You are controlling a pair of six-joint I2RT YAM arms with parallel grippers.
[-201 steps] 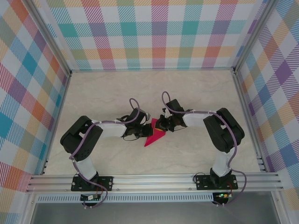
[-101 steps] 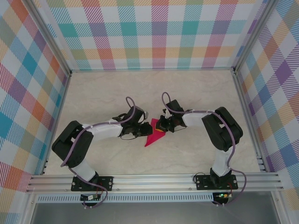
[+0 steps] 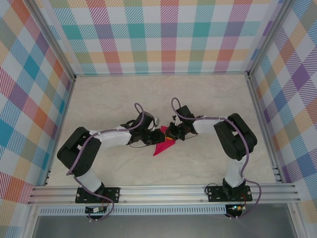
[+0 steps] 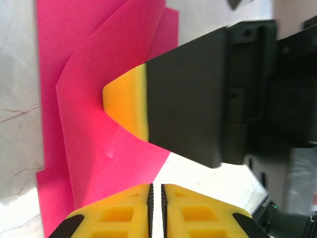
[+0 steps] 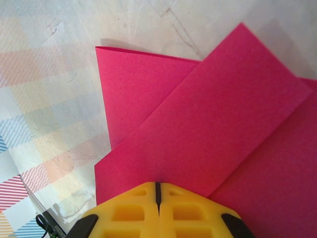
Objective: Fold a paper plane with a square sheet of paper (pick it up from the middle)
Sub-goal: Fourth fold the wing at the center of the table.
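The square sheet of paper [image 3: 161, 148] is magenta and lies folded into a pointed wedge at mid-table, tip toward the near edge. Overlapping folded flaps [image 5: 208, 119] show in the right wrist view. My right gripper [image 3: 170, 134] is shut, its yellow tips [image 5: 158, 184] resting on top of a flap. In the left wrist view one of its fingertips [image 4: 126, 106] presses on the paper [image 4: 89, 124]. My left gripper [image 3: 156, 135] sits at the paper's left edge. Its tips [image 4: 157, 187] are all but shut, with a thin slit and nothing in it.
The pale marble tabletop [image 3: 208, 99] is ringed by checked walls and aluminium rails [image 3: 163, 191] along the near edge. Both forearms meet over the middle, cables looping above them.
The left arm drew back to the left, then came right again to the paper's edge. Its jaws parted to a thin slit. The right gripper stayed put on the paper.
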